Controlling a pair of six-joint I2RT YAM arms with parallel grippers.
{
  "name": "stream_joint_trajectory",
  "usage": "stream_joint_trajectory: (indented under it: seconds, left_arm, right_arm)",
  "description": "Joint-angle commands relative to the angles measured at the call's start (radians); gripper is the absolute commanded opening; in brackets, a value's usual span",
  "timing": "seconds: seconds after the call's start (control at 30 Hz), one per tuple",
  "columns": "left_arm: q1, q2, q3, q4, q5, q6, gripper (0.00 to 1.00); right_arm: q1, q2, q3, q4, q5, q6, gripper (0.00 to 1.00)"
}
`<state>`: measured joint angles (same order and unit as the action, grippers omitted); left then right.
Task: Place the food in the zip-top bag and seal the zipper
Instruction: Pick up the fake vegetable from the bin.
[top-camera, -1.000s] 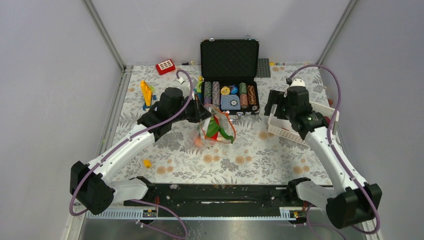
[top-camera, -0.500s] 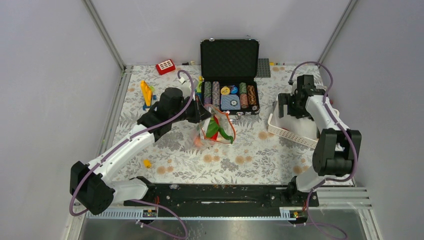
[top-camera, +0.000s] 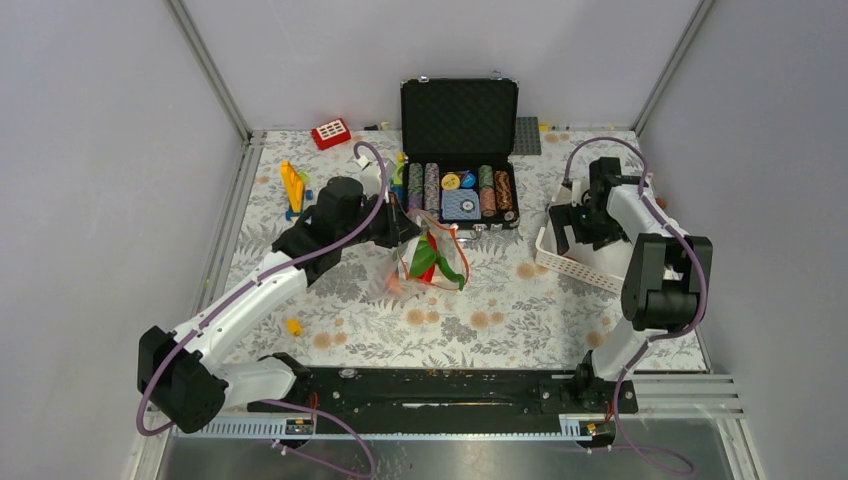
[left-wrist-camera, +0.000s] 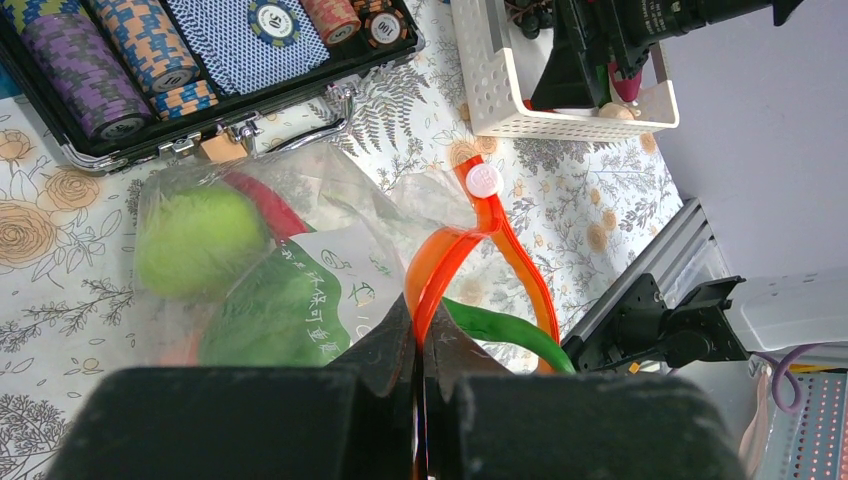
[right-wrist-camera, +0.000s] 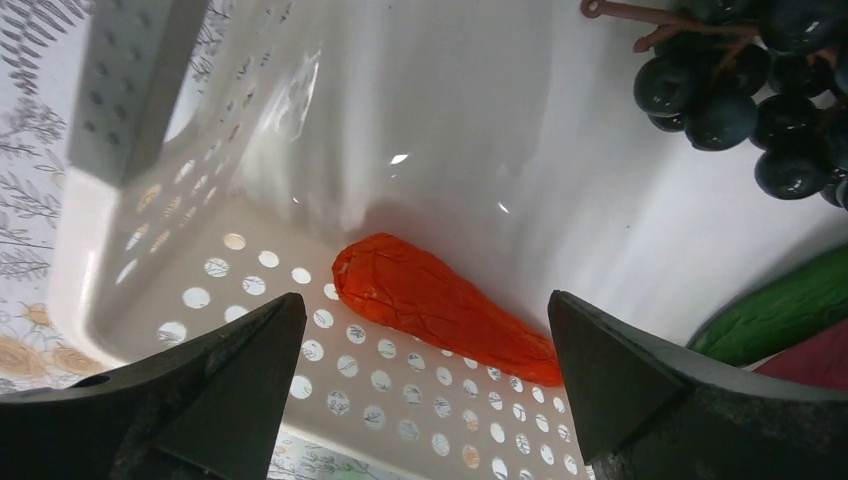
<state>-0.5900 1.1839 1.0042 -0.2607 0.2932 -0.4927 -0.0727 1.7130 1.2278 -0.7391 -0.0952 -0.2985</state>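
Overhead, your left fingers (top-camera: 408, 232) sit at the mouth of the zip-top bag (top-camera: 432, 262), which rests on the table (top-camera: 500, 310) just in front of the poker chip case (top-camera: 460, 190). Your right fingers (top-camera: 588, 215) reach down into the white basket (top-camera: 570, 265).

From the left wrist, the left fingers are clenched on the orange-red zipper (left-wrist-camera: 470, 240), and green toy food (left-wrist-camera: 200, 240) shows inside the bag.

From the right wrist, the right fingers are spread wide with an orange toy carrot (right-wrist-camera: 440, 305) on the basket floor between them and dark grapes (right-wrist-camera: 760, 80) nearby.

Carrot (right-wrist-camera: 430, 300) lies unobstructed in basket (right-wrist-camera: 215, 270); grapes (right-wrist-camera: 720, 100) crowd nearby.
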Motion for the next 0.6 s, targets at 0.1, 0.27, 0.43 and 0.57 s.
stream_joint_trajectory:
  seconds: [0.1,0.27,0.43,0.57]
  left_arm:
    - [0.007,-0.032,-0.007,0.07,0.027,0.012,0.0]
    - [0.009,-0.029,-0.006,0.069,0.025,0.013,0.0]
    - [0.009,-0.028,-0.006,0.069,0.02,0.013,0.0]
    - [0.012,-0.027,-0.004,0.066,0.016,0.013,0.0]
  right_arm:
    - [-0.001,0.057,0.015,-0.037,0.011,-0.095,1.0]
    - [-0.001,0.108,0.034,-0.054,0.085,-0.098,1.0]
    - [-0.001,0.132,0.047,-0.027,0.213,-0.052,1.0]
    - [-0.001,0.114,0.042,0.036,0.336,0.009,1.0]
